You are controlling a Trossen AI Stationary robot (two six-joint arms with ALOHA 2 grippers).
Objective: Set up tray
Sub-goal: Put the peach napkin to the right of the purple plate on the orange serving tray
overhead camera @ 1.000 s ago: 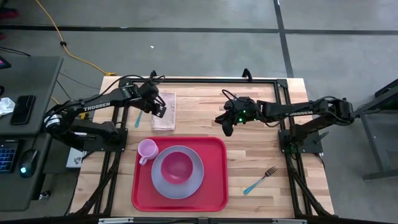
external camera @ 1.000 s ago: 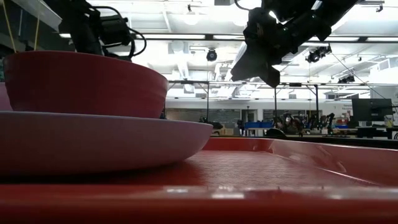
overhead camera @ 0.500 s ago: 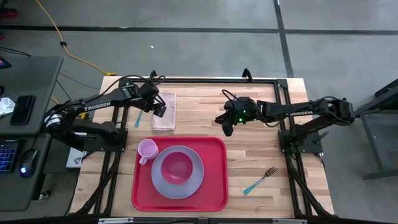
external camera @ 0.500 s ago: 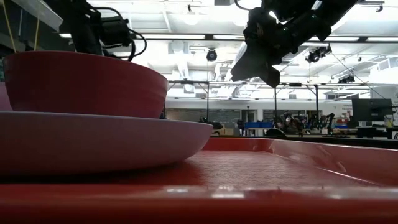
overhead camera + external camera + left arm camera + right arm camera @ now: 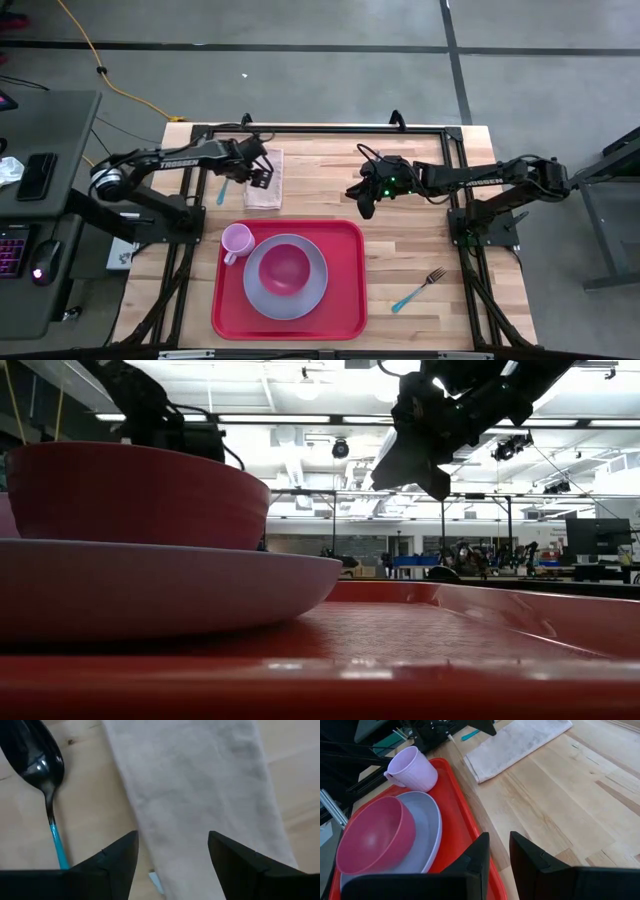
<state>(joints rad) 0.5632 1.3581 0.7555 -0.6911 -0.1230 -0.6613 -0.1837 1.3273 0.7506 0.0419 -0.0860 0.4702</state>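
The red tray (image 5: pixel 345 300) lies at the table's near middle and bears a grey plate (image 5: pixel 312 292) with a pink bowl (image 5: pixel 285 268) on it, and a pink mug (image 5: pixel 236 240). Behind the tray's left corner a folded beige napkin (image 5: pixel 262 198) lies flat on the wood, a blue-handled spoon (image 5: pixel 42 770) beside it. My left gripper (image 5: pixel 172 851) points down, open, close over the napkin (image 5: pixel 200 785). My right gripper (image 5: pixel 366 205) hangs still above the bare wood behind the tray's right corner; its fingers (image 5: pixel 499 851) stand a narrow gap apart with nothing between them. My left gripper comes at the napkin from above. One open finger (image 5: pixel 122 857) stands at the cloth's long edge beside the spoon and the other (image 5: pixel 227 855) over the cloth's middle. Whether the tips touch the cloth I cannot tell.
A blue-handled fork (image 5: pixel 420 288) lies on the wood to the right of the tray. A black frame rail (image 5: pixel 320 128) runs along the table's far edge. Bare wood lies between the napkin and my right gripper.
My left gripper has come down toward the napkin, with its arm stretching lower over the table's left side. The napkin and spoon have kept their places.
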